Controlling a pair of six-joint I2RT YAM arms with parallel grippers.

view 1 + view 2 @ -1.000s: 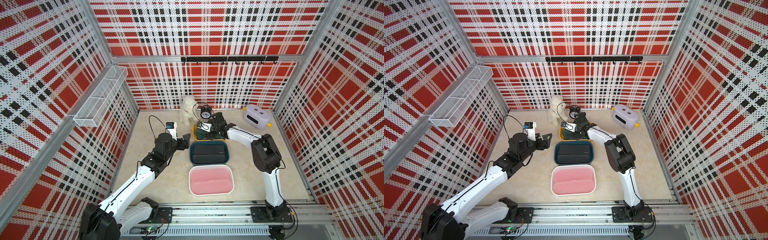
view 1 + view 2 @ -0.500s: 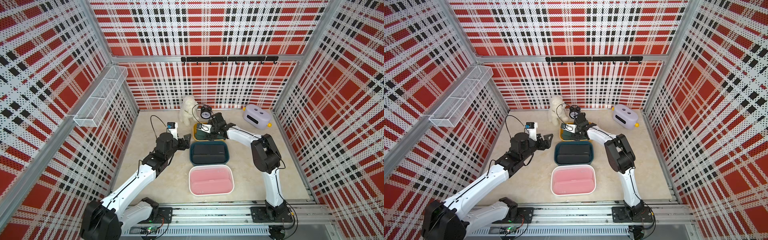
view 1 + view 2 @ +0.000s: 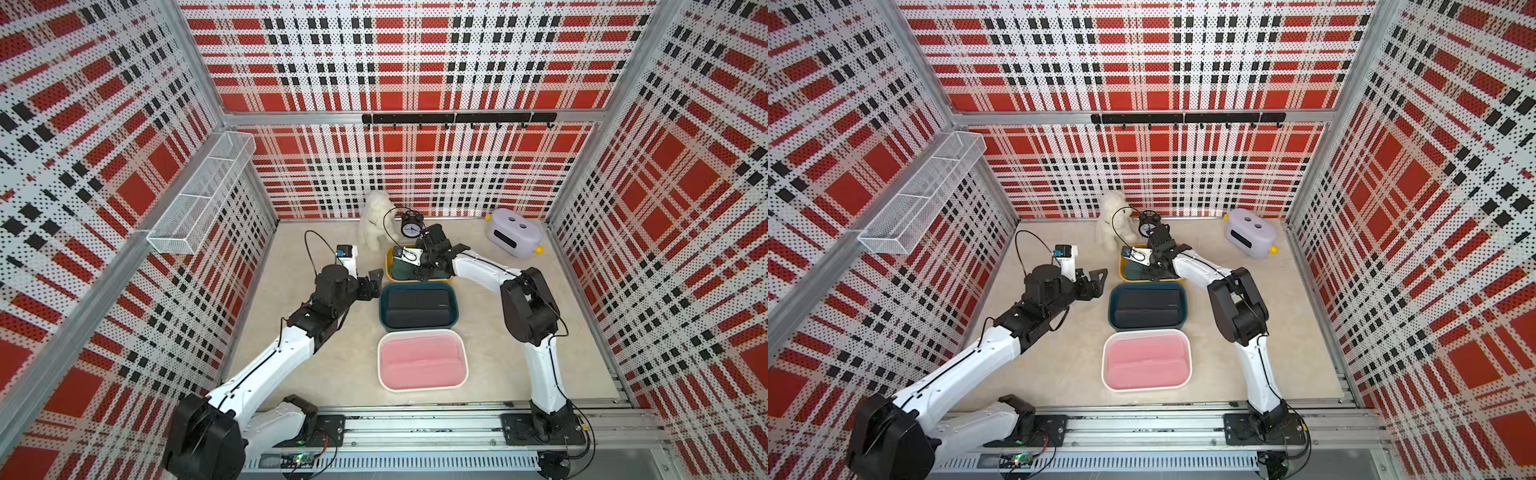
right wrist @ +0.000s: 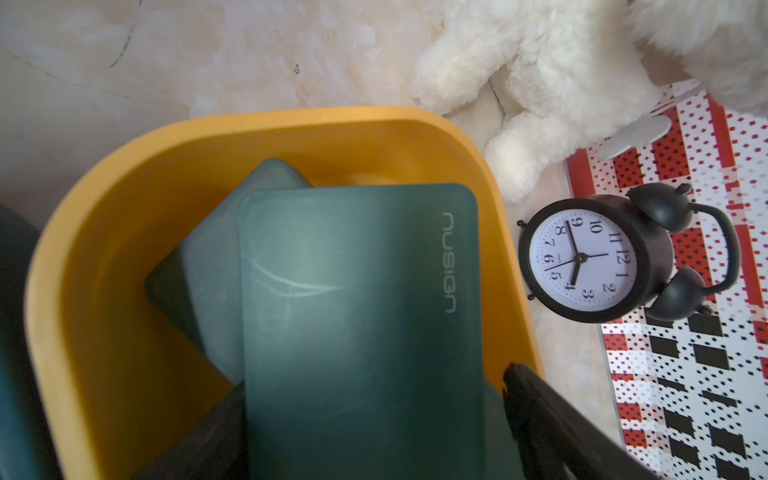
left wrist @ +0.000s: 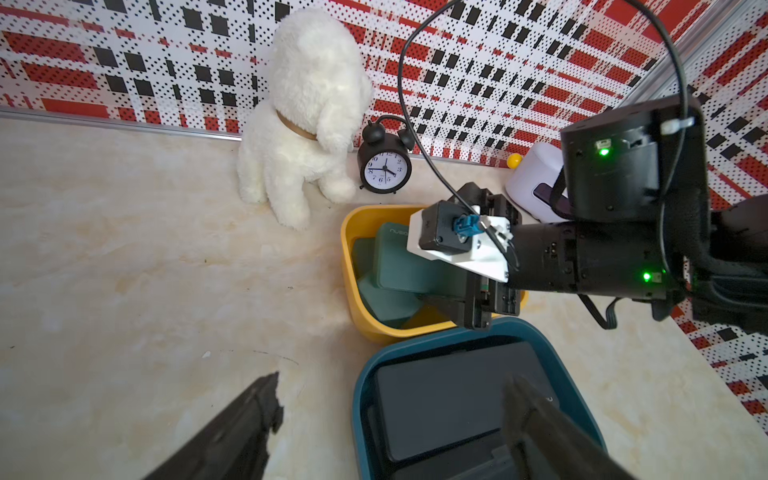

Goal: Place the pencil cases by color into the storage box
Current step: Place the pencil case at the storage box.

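Note:
My right gripper point(image 4: 374, 382) reaches down into the yellow tub point(image 4: 291, 120), open. A dark green pencil case point(image 4: 357, 311) lies between its fingers, and a narrow gap shows at one finger point(image 4: 523, 390). Another green case point(image 4: 216, 266) lies askew beneath. In a top view the same tub point(image 3: 389, 262) stands at the back. Black cases point(image 3: 415, 305) fill the blue tub point(image 3: 417, 284), and pink cases point(image 3: 419, 359) fill the white tub point(image 3: 464, 361). My left gripper point(image 3: 372, 284) hovers open and empty at the blue tub's left end point(image 5: 399, 349), with one finger point(image 5: 528, 407) over a black case point(image 5: 449, 399).
A white plush dog point(image 3: 376, 224) and a black alarm clock point(image 3: 411, 226) stand right behind the yellow tub. A lavender box point(image 3: 513, 237) sits at the back right. A wire basket point(image 3: 203, 199) hangs on the left wall, a hook rail point(image 3: 457, 118) on the back wall.
The right jaws have widened slightly around the green case in the yellow tub. Both arms have otherwise stayed almost still.

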